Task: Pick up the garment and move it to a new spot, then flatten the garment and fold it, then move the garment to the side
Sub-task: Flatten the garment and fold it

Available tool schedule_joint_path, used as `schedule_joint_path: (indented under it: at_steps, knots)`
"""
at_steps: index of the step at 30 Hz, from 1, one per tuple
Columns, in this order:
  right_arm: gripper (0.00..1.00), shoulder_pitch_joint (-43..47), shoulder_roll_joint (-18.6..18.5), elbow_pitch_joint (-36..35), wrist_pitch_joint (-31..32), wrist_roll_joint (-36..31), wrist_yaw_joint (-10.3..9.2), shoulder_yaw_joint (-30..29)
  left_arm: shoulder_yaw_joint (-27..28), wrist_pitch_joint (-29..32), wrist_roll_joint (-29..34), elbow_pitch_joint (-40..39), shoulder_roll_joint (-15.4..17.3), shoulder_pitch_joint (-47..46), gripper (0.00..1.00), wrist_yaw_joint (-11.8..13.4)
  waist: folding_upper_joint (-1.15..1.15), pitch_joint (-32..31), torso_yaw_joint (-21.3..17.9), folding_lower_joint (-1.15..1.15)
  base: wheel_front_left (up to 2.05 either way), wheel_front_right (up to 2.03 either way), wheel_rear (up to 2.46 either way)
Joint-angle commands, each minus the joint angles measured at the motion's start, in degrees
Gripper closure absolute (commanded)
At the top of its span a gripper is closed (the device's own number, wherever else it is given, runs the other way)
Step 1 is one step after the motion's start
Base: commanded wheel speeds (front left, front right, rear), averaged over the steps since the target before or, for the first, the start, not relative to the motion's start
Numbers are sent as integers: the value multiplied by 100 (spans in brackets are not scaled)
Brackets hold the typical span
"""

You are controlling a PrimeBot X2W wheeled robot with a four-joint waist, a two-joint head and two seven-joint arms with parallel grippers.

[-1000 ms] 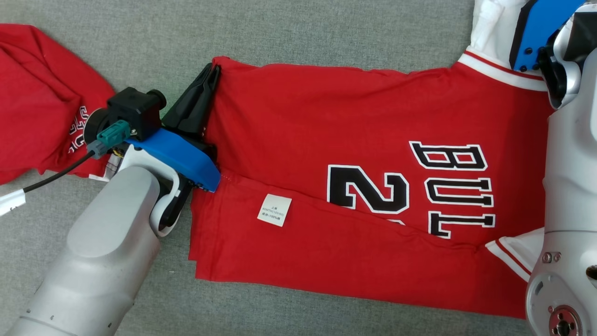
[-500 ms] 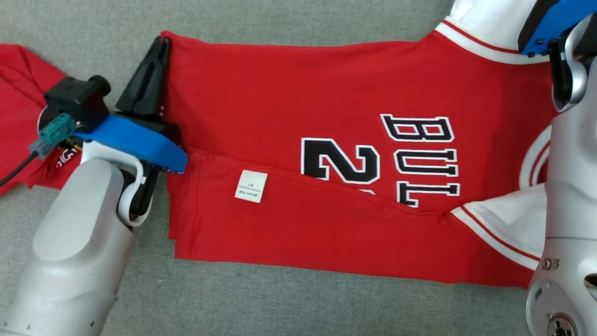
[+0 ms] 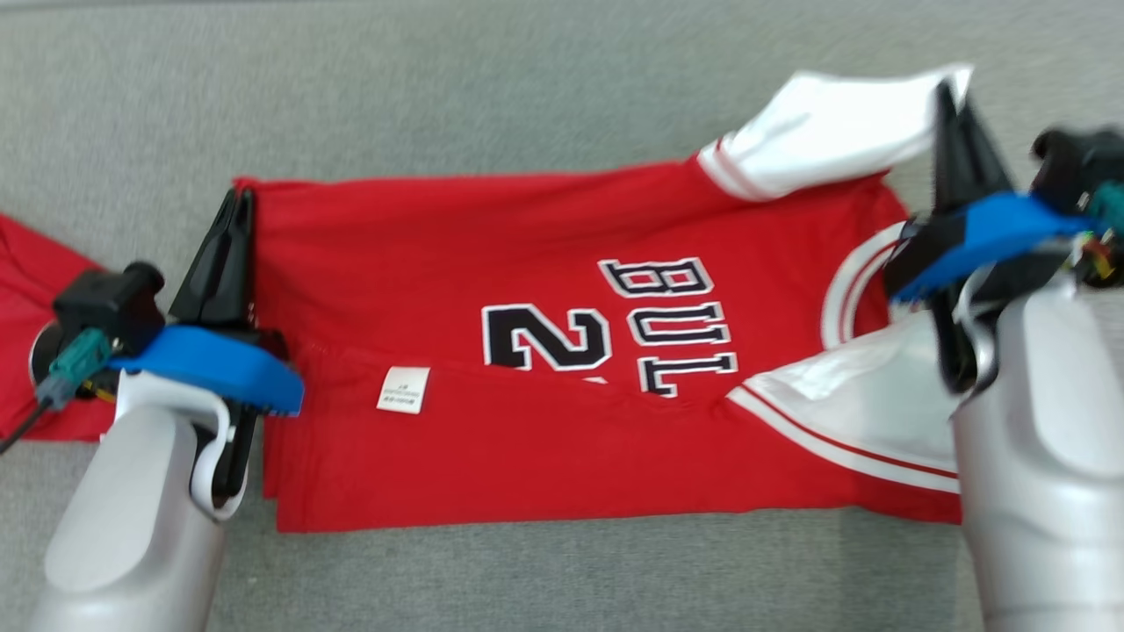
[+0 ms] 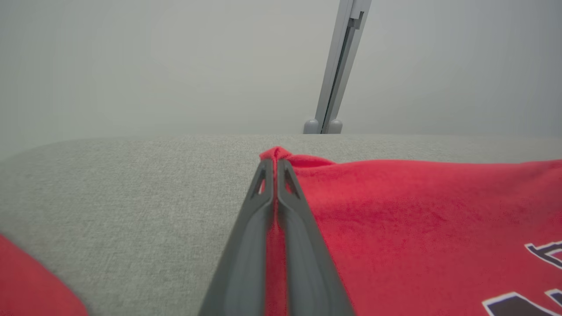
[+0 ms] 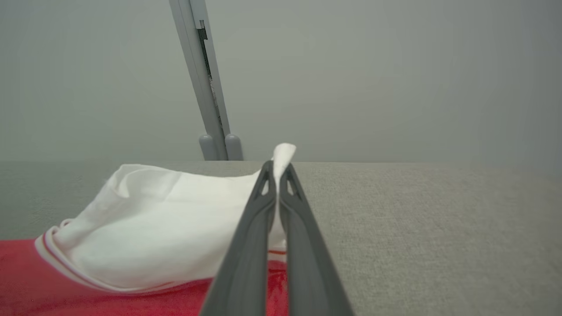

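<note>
The garment (image 3: 492, 237) is a red jersey with white sleeves and black "BUL" and "2" lettering, lying lengthwise on the grey fabric surface (image 3: 527, 88), its near edge folded over. My left gripper (image 3: 235, 206) is shut on the far left hem corner, and red cloth is pinched between its fingers (image 4: 246, 245) in the left wrist view. My right gripper (image 3: 947, 96) is shut on the tip of the far white sleeve (image 3: 825, 132), which is raised off the surface. In the right wrist view the white sleeve (image 5: 175, 219) bunches left of the right gripper (image 5: 277, 169).
A second red garment (image 3: 26, 290) lies at the left edge, behind my left wrist. A white label (image 3: 403, 390) shows on the folded near edge. A grey upright post (image 4: 338, 66) stands beyond the surface's far edge. Bare grey fabric stretches far and near of the jersey.
The head view has shifted, so the jersey sits lower and smaller in the picture. My right gripper has shut on the white sleeve tip and lifted it. The left grip is unchanged.
</note>
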Motion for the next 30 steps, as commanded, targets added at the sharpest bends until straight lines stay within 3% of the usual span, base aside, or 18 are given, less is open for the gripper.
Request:
schedule_joint_path:
  at_steps: [1, 14, 25, 26, 27, 28, 29, 30]
  knots:
    - [100, 195, -14, -64, -65, 143, 2, 54, 71, -17, 50, 17, -1, 125, 100, 15, 0, -259, -243, 1, 0, 0, 0]
    - [100, 2221, -15, -946, 90, 1496, 3, 552, 470, -17, 531, 200, -324, 1193, 100, 15, 0, -1041, -481, 1, 0, 0, 0]
    - [100, 2944, -16, -686, 215, 1750, 2, 384, 488, -17, 742, 244, -657, 1826, 100, 15, 0, -1279, -284, 1, 0, 0, 0]
    - [100, 2937, -16, -642, 196, 1807, 2, 360, 513, -17, 737, 264, -679, 1859, 82, 15, 0, -1275, -267, 1, 0, 0, 0]
    - [80, 2919, -18, -596, 166, 1858, 2, 331, 573, -17, 724, 255, -713, 1873, 55, 15, 0, -1266, -251, 1, 0, 0, 0]
    - [11, 2886, -17, -545, 147, 1893, 2, 314, 648, -17, 717, 219, -752, 1890, 0, 15, 0, -1257, -232, 1, 0, 0, 0]
    - [0, 2842, -16, -507, 123, 1896, 3, 300, 752, -17, 718, 180, -791, 1930, 0, 19, 0, -1243, -207, 1, 0, 0, 0]
    - [0, 2800, -17, -470, 92, 1893, 2, 273, 858, -17, 735, 124, -826, 1981, 0, 32, 0, -1236, -181, 1, 0, 0, 0]
